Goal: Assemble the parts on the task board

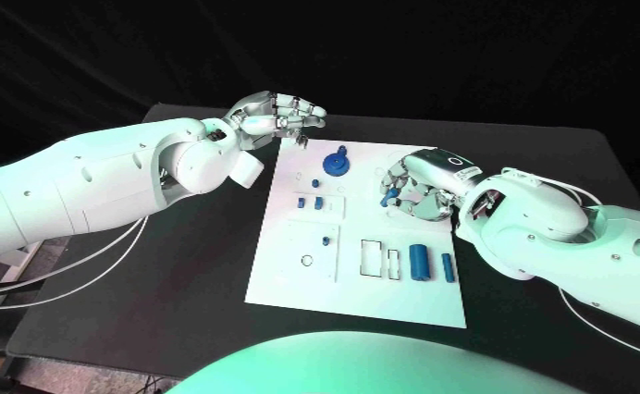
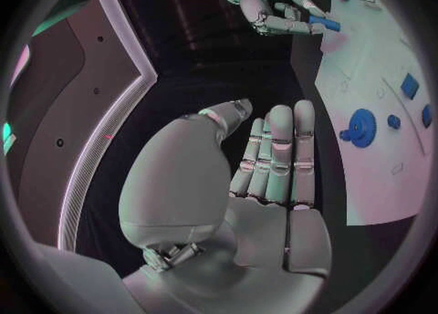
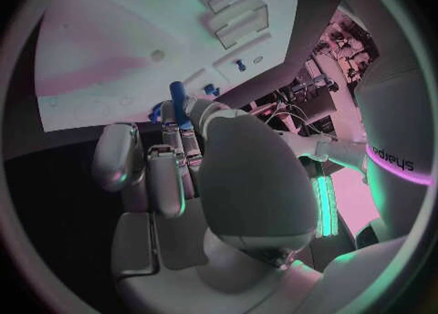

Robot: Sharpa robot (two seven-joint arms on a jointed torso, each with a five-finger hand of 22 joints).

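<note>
The right hand [image 1: 416, 186] hovers over the right edge of the white task board [image 1: 301, 278], pinching a small blue peg [image 1: 388, 195] between its fingertips. The left hand [image 1: 274, 116] holds nothing, its fingers straight and close together, just off the board's far left corner, near the blue gear [image 1: 337, 164]; two blue cylinders [image 1: 422, 262] lie near the board's right edge

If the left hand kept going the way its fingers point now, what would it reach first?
Probably the bare far corner of the task board: the left hand, holding nothing, points toward that edge. The blue gear lies off to the side of that line. Depth is uncertain.
</note>
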